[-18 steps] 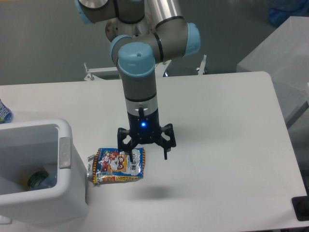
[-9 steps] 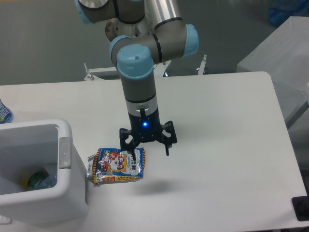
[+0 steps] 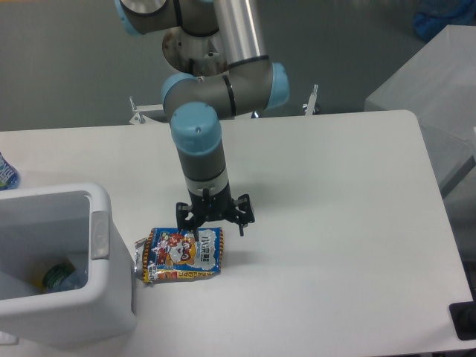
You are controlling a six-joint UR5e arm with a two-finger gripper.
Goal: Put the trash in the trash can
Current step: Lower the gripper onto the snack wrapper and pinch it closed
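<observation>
The flat blue-yellow snack bag [image 3: 181, 255] lies on the white table just right of the trash can. My gripper [image 3: 213, 230] hangs open above the bag's right edge, one finger over the bag and the other over bare table to its right. It holds nothing. The trash can [image 3: 104, 297] is a white boxy bin at the left front, with a grey tab [image 3: 99, 235] on its right rim. Inside it lies the clear plastic bottle [image 3: 59, 277], only partly visible.
A blue-patterned object [image 3: 6, 172] peeks in at the left edge behind the bin. A grey cabinet [image 3: 439, 97] stands beyond the table's right side. A black object [image 3: 465, 320] sits at the front right corner.
My gripper has moved left and a little toward the snack bag, and the wrist has turned. The bag and the bin have not moved.
</observation>
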